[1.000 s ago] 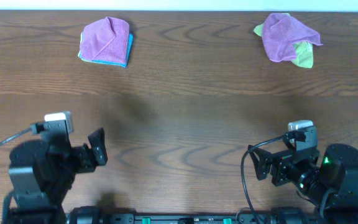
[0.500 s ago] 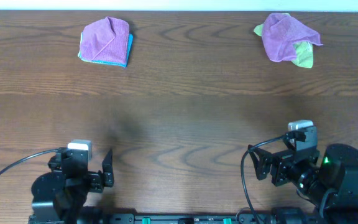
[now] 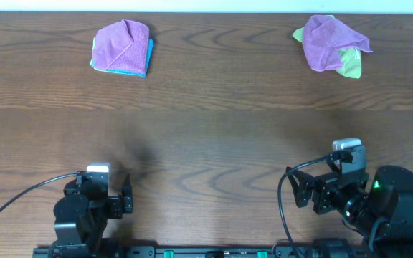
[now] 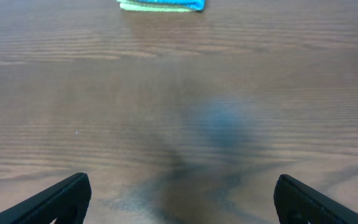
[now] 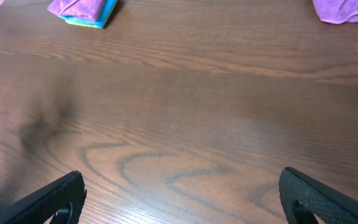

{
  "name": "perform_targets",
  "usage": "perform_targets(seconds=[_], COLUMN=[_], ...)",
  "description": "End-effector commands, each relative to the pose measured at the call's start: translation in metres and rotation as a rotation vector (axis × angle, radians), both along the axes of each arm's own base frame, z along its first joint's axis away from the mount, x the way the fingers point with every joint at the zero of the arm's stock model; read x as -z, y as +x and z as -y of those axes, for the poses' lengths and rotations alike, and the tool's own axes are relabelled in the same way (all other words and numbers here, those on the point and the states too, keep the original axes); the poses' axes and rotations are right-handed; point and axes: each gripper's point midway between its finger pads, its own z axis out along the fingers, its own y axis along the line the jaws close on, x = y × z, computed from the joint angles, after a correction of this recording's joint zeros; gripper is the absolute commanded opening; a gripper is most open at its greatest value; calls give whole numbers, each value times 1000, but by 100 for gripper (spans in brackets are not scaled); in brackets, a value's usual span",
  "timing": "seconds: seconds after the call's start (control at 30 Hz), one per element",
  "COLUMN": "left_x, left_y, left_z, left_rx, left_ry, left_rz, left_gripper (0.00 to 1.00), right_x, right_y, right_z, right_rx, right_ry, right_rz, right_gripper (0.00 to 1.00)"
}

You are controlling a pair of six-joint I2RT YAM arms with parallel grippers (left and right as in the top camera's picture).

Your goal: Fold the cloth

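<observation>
Purple-and-green cloth (image 3: pixel 332 43), brown wood-grain table (image 3: pixel 214 122)

Looking across it all, there's no writing to read: no label, brand or number shows on the folded cloth (image 3: pixel 122 47), the crumpled cloth (image 3: pixel 330 44) or the table (image 3: pixel 214 136).

Soft, even light, muted shadows.
Overhead sharp; left wrist view blurred, a faint smudged shadow on the table (image 4: pixel 222 124).
</observation>
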Motion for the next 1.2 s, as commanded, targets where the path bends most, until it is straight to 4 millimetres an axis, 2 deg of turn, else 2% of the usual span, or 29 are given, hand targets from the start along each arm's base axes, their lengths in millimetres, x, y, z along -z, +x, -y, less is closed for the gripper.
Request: perform_targets(seconds=[0.0, 0.13, 0.23, 0.8, 1.17], left_x=[5, 10, 17, 39, 41], left_y=[0, -1, -1, -2, -4], left_z=[-5, -7, -14, -18, -19], left_rx=[-16, -30, -107, -170, -172], left_ry=[31, 30, -9, -59, -57], left_rz=[4, 6, 5, -4, -14], left_gripper=[95, 95, 95, 95, 95], right_x=[0, 0, 0, 0, 0], right_y=[0, 0, 0, 0, 0], right_z=[1, 1, 1, 1, 1], right_rx=[10, 10, 10, 10, 10], right_ry=[9, 9, 9, 9, 9], right_rz=[-2, -2, -2, -2, -2], right_gripper=[99, 99, 99, 99, 99])
